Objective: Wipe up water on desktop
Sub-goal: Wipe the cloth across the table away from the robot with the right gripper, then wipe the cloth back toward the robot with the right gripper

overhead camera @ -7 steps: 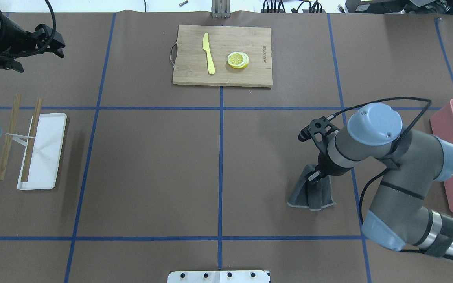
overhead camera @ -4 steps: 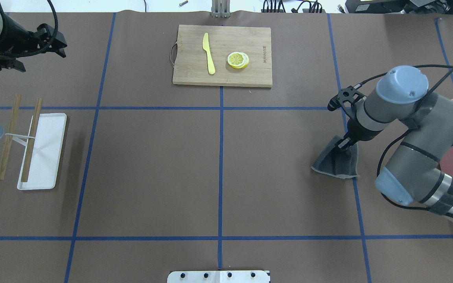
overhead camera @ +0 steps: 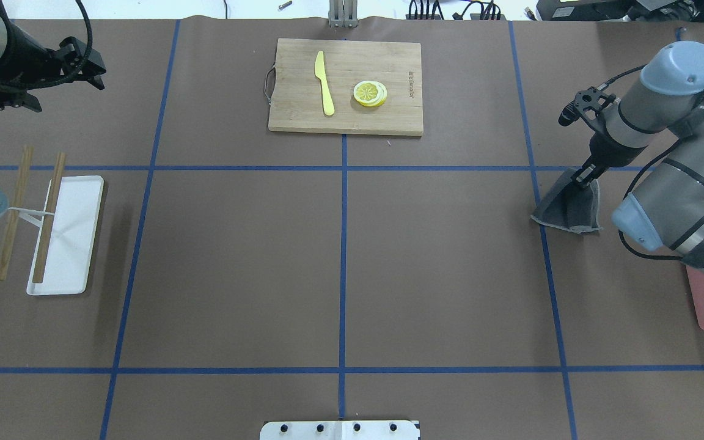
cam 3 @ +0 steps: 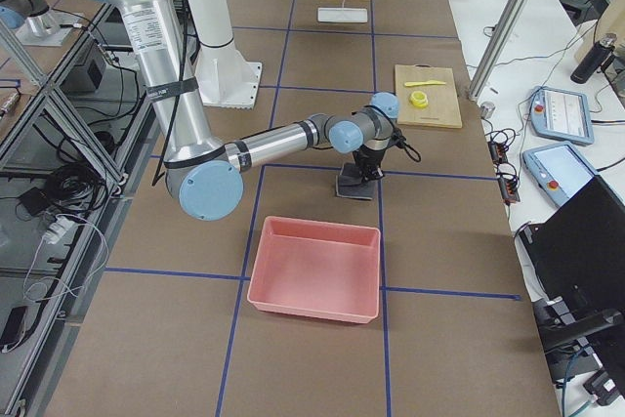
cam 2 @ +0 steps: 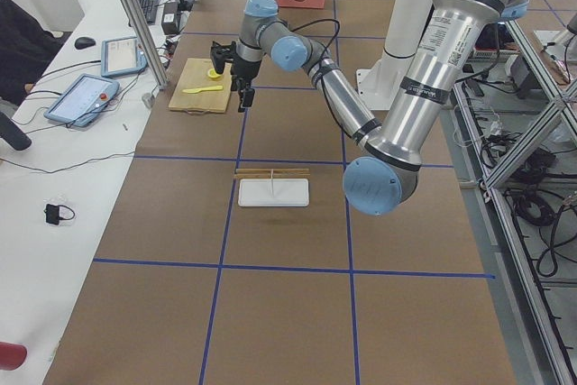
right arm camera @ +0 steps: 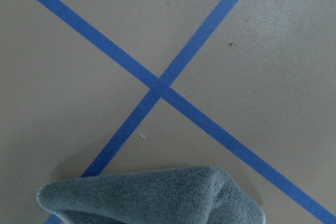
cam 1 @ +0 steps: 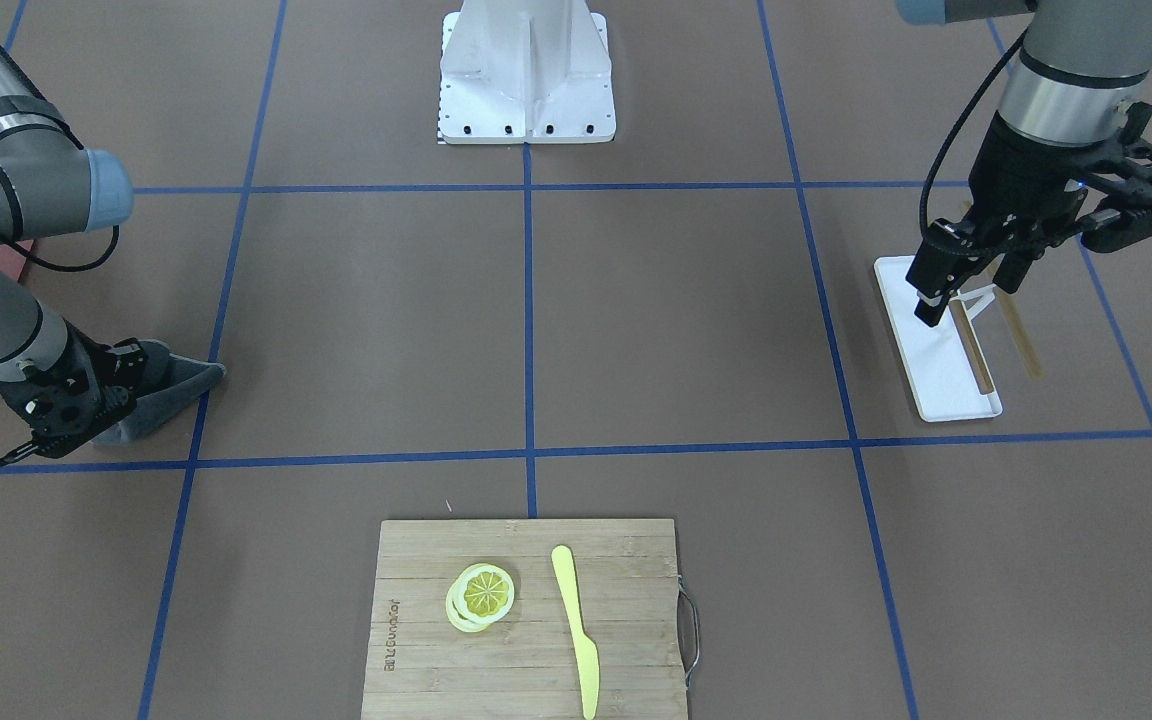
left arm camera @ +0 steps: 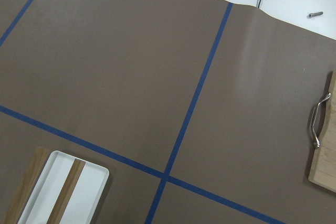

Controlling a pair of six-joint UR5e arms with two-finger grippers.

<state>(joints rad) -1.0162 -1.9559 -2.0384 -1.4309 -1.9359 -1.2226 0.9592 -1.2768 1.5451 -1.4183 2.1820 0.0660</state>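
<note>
My right hand [overhead camera: 584, 176] pinches the folded grey microfibre cloth [overhead camera: 569, 208], draped on the matte brown, blue-tape-gridded desk [overhead camera: 236, 256] at its right side. My left hand [cam 1: 971, 280] hangs open, empty. Bunched like this, I fear the cloth skips water or slips loose.

Right tool [overhead camera: 583, 177] low and clamped; left tool [cam 1: 968, 298] raised, jaws apart.
</note>
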